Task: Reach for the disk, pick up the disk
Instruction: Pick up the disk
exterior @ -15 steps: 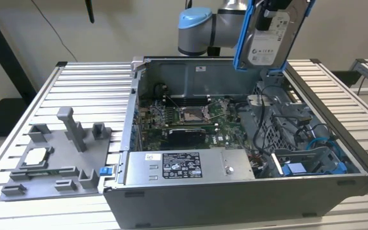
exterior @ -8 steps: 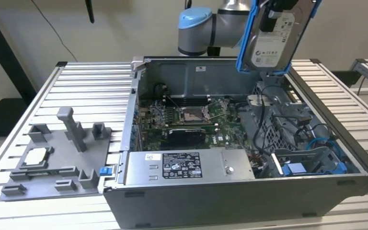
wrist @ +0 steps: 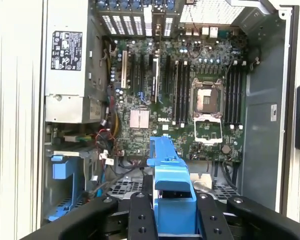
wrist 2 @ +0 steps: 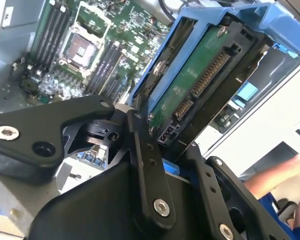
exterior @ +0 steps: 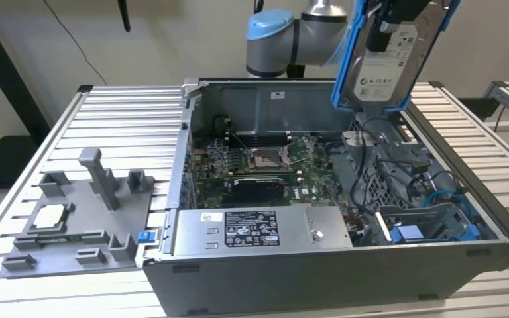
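Observation:
The disk (exterior: 386,63), a silver drive with a white label and blue side rails, hangs tilted high above the far right corner of the open computer case (exterior: 325,278). My gripper (exterior: 380,33) is shut on it from above. In the second wrist view the disk (wrist 2: 190,85) shows its green circuit board and connector, with a black finger (wrist 2: 140,150) pressed on each side of the blue frame. In the first wrist view the disk's blue rail (wrist: 170,175) stands between the two fingers (wrist: 139,215), well above the motherboard (wrist: 190,90).
The case lies open on a slatted metal table (exterior: 104,112), holding the motherboard (exterior: 264,165), a silver power supply box (exterior: 254,228) and blue drive brackets (exterior: 413,232). A grey fixture (exterior: 77,218) holding a small silver chip sits at the exterior view's left. A person's arm (wrist 2: 280,175) is beside the table.

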Available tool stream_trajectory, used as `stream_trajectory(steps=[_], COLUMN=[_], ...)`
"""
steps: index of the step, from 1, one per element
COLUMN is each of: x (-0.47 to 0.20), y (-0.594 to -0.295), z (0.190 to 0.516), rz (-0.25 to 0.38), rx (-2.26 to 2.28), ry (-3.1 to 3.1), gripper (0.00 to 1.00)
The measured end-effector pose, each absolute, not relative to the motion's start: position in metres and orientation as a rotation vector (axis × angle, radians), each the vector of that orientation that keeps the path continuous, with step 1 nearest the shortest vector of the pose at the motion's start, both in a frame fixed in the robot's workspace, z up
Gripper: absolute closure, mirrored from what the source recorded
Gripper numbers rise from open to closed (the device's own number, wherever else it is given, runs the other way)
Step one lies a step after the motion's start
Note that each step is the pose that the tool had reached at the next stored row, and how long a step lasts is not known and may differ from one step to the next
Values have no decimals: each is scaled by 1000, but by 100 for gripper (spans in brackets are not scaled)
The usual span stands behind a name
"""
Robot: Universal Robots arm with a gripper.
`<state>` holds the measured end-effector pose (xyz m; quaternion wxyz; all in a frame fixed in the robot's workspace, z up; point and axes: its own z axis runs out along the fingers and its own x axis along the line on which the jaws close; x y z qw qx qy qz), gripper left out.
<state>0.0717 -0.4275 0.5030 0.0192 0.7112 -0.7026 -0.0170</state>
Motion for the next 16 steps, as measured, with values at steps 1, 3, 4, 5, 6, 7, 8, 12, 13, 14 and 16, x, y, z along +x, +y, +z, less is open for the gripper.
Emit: stream_trajectory(steps=[1,3,4,5,6,7,8,12,13,14,16], x=[72,73,74,74,75,76,77,81,83,84,86], y=[-430,-435,-437,-440,-442,-444,-447,-455,-457,-460,-464], z=[503,503,503,503,503,503,503,503,503,503,503], rz=[-53,-53,-54,-54,-54,-54,-55,-55,-55,-55,-56], rx=[2207,2208,2208,2208,2208,2208,2208,2208,2208,2208,2209], ry=[-2181,-2181,-2181,-2181,-2181,-2181,-2181,-2182,-2182,-2182,-2182], gripper=[100,100,100,100,100,100,100,100,100,100,100])
